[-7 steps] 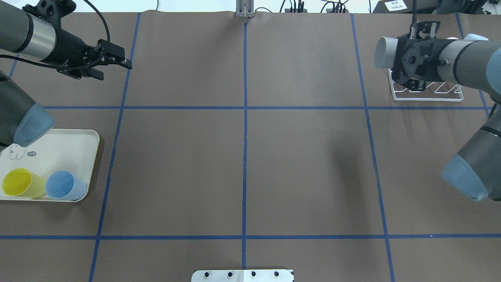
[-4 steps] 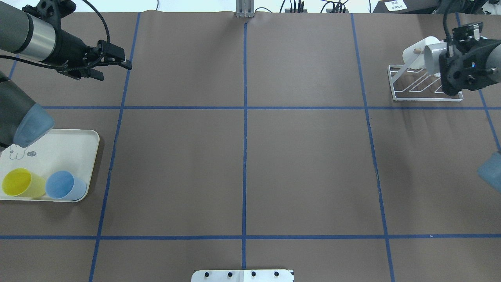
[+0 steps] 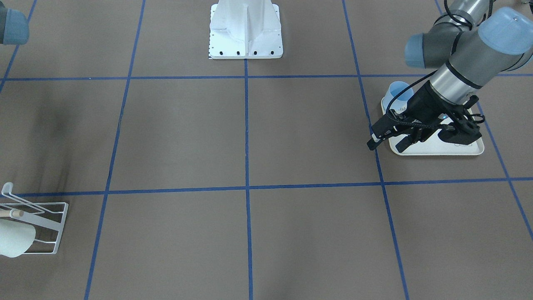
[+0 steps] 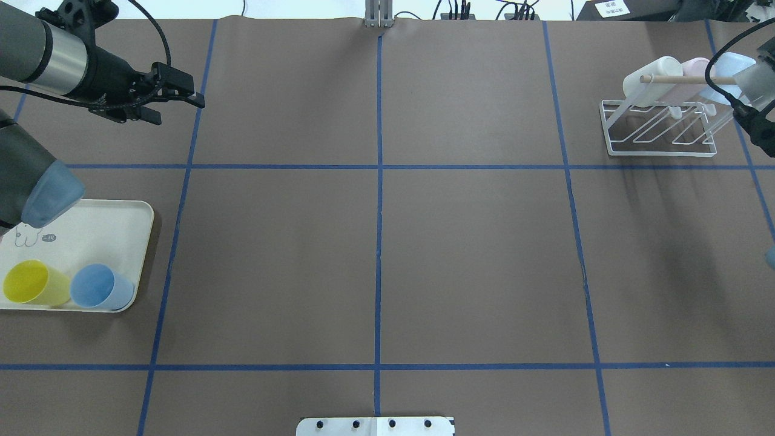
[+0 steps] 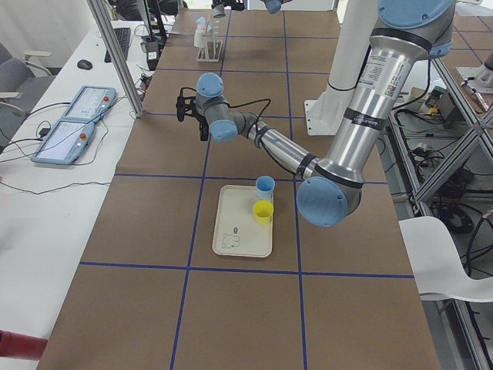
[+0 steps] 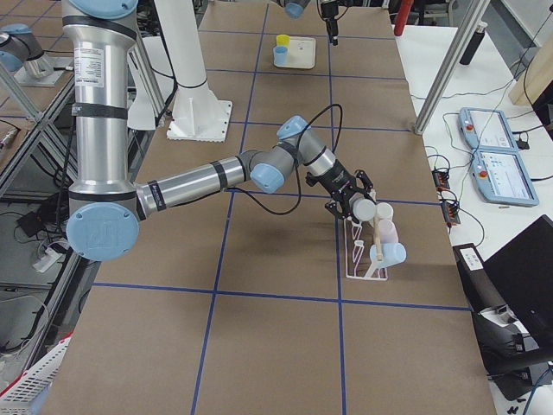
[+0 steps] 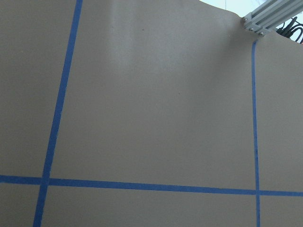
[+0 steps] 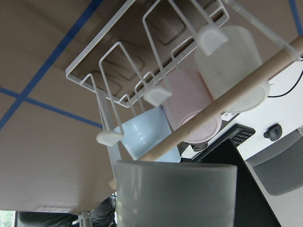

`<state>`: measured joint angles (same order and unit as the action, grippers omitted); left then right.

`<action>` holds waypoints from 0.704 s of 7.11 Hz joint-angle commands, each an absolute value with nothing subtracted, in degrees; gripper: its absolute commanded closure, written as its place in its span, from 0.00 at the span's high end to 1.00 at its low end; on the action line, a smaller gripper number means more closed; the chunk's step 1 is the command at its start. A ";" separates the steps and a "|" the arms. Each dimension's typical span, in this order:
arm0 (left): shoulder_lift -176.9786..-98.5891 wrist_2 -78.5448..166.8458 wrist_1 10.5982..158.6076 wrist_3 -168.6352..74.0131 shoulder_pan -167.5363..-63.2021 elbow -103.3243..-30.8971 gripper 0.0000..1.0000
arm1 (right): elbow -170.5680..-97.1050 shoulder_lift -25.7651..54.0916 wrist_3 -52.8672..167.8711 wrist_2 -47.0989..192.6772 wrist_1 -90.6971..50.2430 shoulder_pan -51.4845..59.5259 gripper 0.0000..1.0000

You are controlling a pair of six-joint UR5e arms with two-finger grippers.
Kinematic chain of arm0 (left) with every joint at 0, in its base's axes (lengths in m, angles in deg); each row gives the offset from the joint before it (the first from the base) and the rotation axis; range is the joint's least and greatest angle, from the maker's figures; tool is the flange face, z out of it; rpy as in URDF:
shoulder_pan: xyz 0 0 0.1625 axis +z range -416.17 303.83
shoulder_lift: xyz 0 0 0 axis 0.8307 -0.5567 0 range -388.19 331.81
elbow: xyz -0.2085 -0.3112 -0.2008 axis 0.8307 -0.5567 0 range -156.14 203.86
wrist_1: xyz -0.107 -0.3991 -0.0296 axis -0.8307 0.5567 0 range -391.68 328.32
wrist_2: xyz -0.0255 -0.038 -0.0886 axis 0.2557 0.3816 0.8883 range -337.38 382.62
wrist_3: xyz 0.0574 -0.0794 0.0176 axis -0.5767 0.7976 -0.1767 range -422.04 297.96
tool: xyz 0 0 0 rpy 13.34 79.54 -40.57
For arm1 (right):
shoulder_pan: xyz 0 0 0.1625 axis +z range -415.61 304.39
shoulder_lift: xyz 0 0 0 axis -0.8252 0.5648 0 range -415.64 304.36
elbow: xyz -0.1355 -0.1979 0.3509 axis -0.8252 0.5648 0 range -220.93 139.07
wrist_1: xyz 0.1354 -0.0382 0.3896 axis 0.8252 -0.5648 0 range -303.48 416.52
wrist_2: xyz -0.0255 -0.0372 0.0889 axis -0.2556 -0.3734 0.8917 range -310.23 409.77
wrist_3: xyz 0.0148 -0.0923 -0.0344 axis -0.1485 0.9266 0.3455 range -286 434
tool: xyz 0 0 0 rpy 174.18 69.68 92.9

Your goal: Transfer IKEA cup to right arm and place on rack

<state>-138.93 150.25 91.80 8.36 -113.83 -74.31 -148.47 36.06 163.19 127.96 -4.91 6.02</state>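
Fingers of the left gripper [image 4: 179, 109] are seen spread apart and empty, parked at 10 o'clock of the table [image 4: 472, 254] in the overhead view. Fingers of the right gripper [image 6: 352, 201] are mostly hidden. They are judged clamped on the IKEA cup [image 8: 175, 194], since it is carried clear of the table and fills the bottom of the right wrist view.

Progress: hand-over judged done, with the cup on the right arm [image 6: 199, 181] and nothing in the left. Placement not yet made. Cup is held at 2 o'clock of the table, at the 3 o'clock end of the rack [image 4: 660, 150], close to the wooden dowel [image 4: 672, 79] but not hung.

Rack already loaded with a white cup [image 4: 657, 68], pink cup [image 4: 693, 68] and pale blue cup [image 4: 729, 63], each behind one of the prongs [image 8: 157, 96]. Whether a free one remains cannot be told. Left to do: seating, release.

Cup: pale grey-white, faintly translucent, plain tapered tumbler, no handle noted.

At 8 o'clock, a tray [image 4: 121, 212] with a yellow cup [image 4: 33, 283] and blue cup [image 4: 100, 286].
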 commanded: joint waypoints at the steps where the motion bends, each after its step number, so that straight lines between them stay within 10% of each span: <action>1: -138.93 150.32 91.81 8.36 -113.83 -74.32 1.00 | -146.66 35.32 166.02 123.79 -4.74 4.17 0.50; 5: -138.93 150.32 91.81 8.45 -113.74 -74.40 1.00 | -143.34 33.22 165.23 118.07 -4.57 -0.58 0.49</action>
<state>-138.93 150.32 91.81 8.38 -113.80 -74.34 -145.02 33.91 165.42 120.13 -4.86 0.75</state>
